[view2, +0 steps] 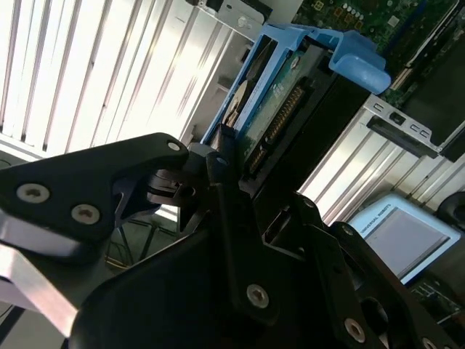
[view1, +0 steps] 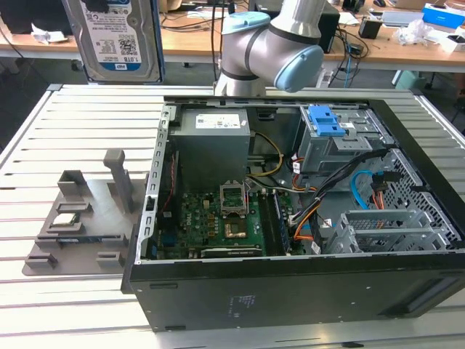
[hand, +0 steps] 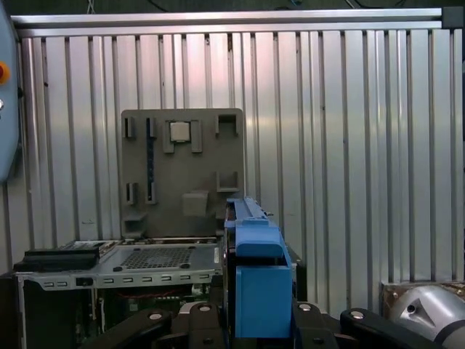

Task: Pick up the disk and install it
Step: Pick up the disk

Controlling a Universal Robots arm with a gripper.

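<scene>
The disk (view1: 116, 36), a silver drive with a white-and-blue label and blue side rails, hangs upright high above the table's far edge, at the exterior view's left. In the second wrist view my gripper (view2: 225, 156) is shut on the disk (view2: 280, 94), with black fingers (view2: 94, 189) clamping its end. The first wrist view shows the disk (hand: 254, 269) edge-on, its blue rail rising between the black gripper parts. The open computer case (view1: 407, 174) lies on the table, to the exterior view's right of the disk.
A grey drive cage with a blue latch (view1: 327, 123) sits in the case's far right corner. A grey fixture plate (view1: 109, 211) holding a small square chip (view1: 65, 222) lies beside the case on the slatted metal table (view1: 73, 131). The arm's base (view1: 247, 51) stands behind the case.
</scene>
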